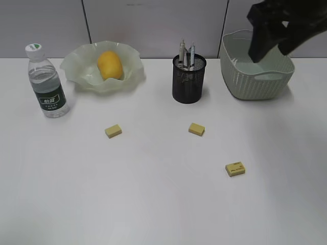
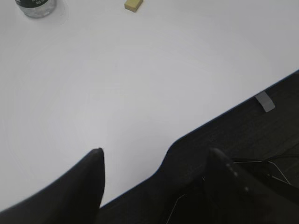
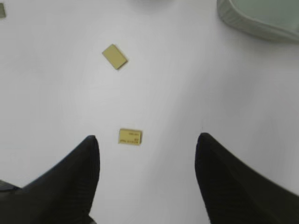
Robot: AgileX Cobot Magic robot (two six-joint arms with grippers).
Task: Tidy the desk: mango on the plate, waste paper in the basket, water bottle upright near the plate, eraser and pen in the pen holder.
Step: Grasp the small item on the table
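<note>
The mango (image 1: 110, 65) lies on the pale green wavy plate (image 1: 76, 66). The water bottle (image 1: 47, 81) stands upright to the left of the plate. The black mesh pen holder (image 1: 189, 81) holds pens (image 1: 186, 52). Three yellow erasers lie on the white table: left (image 1: 113, 131), middle (image 1: 196, 128) and front right (image 1: 235, 169). My right gripper (image 1: 271, 51) is open and empty high over the table, in front of the basket (image 1: 255, 89). In the right wrist view, it (image 3: 147, 144) sits high over an eraser (image 3: 130, 136). My left gripper (image 2: 156, 158) is open and empty over the table's front edge. A bit of white waste paper shows in the basket.
The left wrist view shows the bottle's base (image 2: 36, 7), one eraser (image 2: 133, 4) and the table's dark front edge (image 2: 233, 114). The right wrist view shows a second eraser (image 3: 114, 56) and the basket's corner (image 3: 261, 18).
</note>
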